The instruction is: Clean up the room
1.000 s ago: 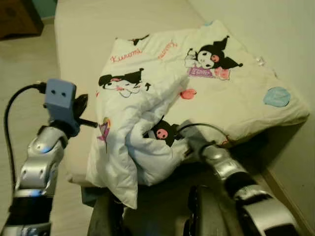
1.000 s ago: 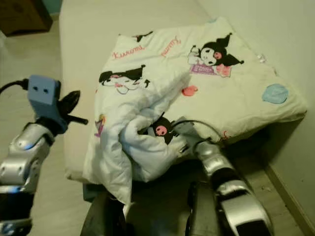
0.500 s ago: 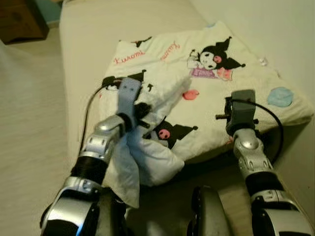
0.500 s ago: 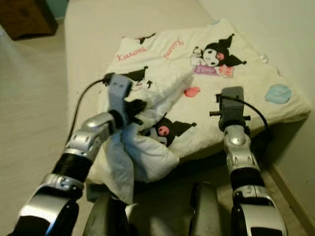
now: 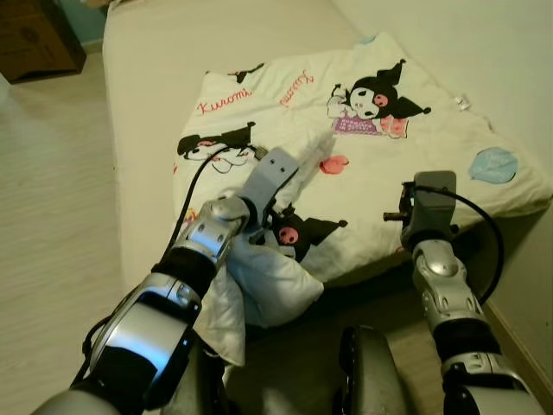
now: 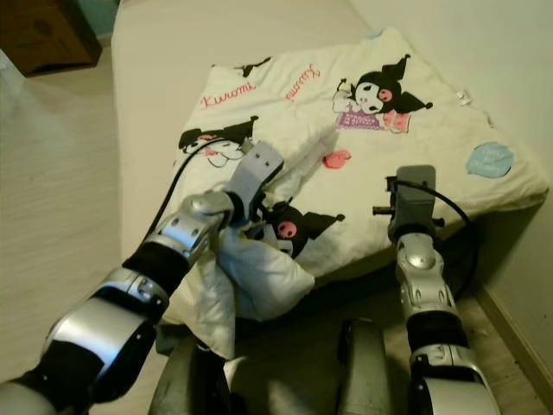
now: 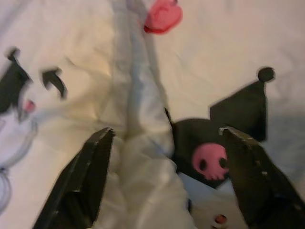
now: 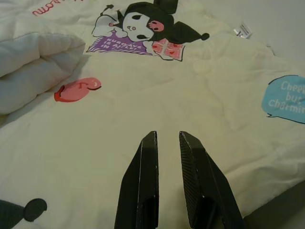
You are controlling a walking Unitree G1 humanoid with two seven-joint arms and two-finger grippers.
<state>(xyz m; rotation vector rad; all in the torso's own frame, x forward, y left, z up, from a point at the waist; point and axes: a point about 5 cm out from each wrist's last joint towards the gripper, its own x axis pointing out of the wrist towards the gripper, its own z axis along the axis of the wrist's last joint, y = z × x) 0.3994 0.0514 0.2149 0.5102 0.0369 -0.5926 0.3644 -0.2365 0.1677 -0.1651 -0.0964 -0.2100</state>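
Lying across the foot of a bare cream mattress (image 5: 155, 78), the cream quilted comforter (image 5: 406, 164) is soft and puffy, its near edge bunched into a thick fold (image 5: 268, 277) hanging over the side. Black cartoon figures with pink skulls, a pink blob and a blue speech bubble are printed on it, with "Kuromi" in red script. The left gripper (image 7: 167, 143) hovers over the fold, fingers spread wide. The right gripper (image 8: 169, 138) hangs above flat fabric, fingers nearly together, holding nothing.
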